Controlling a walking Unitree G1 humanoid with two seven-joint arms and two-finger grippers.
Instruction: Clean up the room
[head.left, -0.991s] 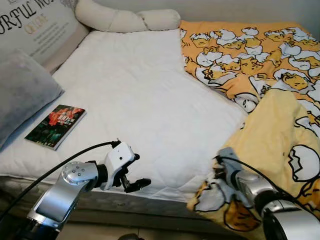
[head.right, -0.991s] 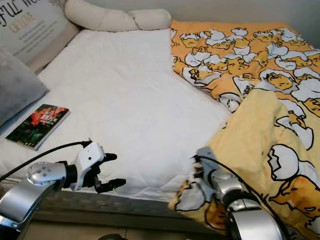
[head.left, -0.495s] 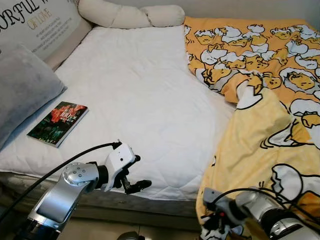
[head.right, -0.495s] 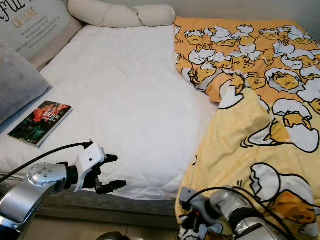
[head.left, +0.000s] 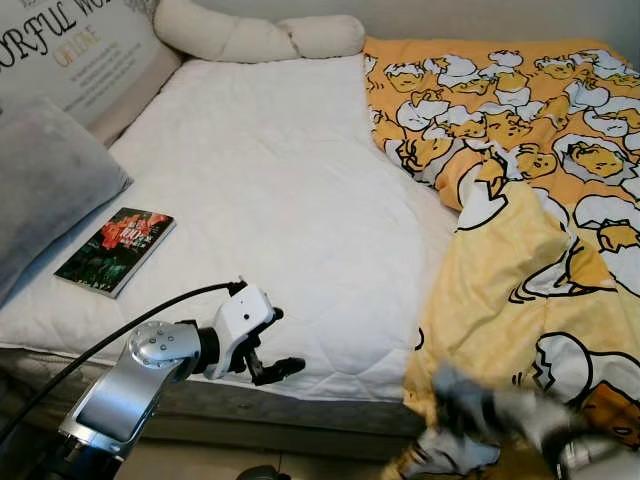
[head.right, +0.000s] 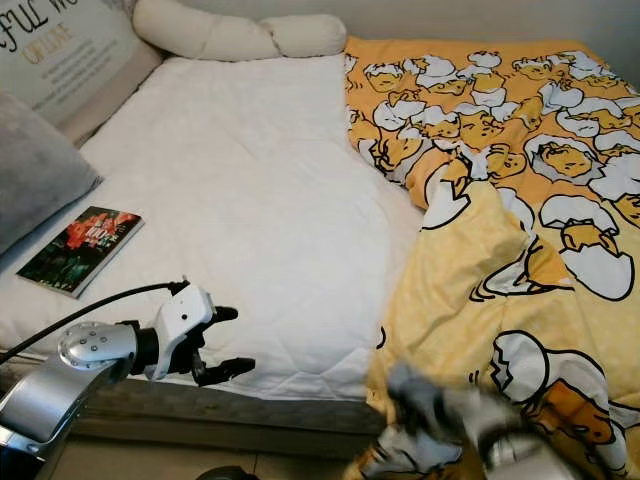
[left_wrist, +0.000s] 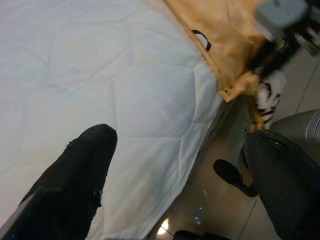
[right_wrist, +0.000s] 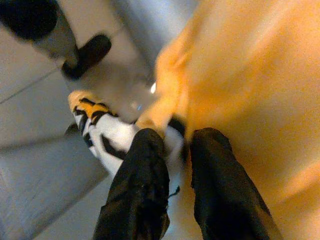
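A yellow blanket (head.left: 520, 110) printed with egg cartoons covers the right half of the bed, its near part folded over to show the paler yellow underside (head.left: 500, 300). My right gripper (right_wrist: 178, 140) is shut on the blanket's corner (right_wrist: 107, 132) and hangs, blurred, below the mattress's front edge (head.left: 455, 400). Low at the front edge of the white mattress (head.left: 280, 190) my left gripper (head.left: 283, 340) stands open, holding nothing. In the left wrist view the mattress's front edge lies between the left gripper's fingers (left_wrist: 85, 170).
A book (head.left: 115, 250) lies on the mattress at the left, next to a grey pillow (head.left: 45, 190). A long cream pillow (head.left: 255, 35) and a lettered cushion (head.left: 75, 50) line the head end. Tiled floor (left_wrist: 220, 200) runs below the bed's front.
My right gripper has dragged the blanket corner off the mattress and down past the front edge, spreading the fold. The left arm has stayed put. The camera shifted slightly.
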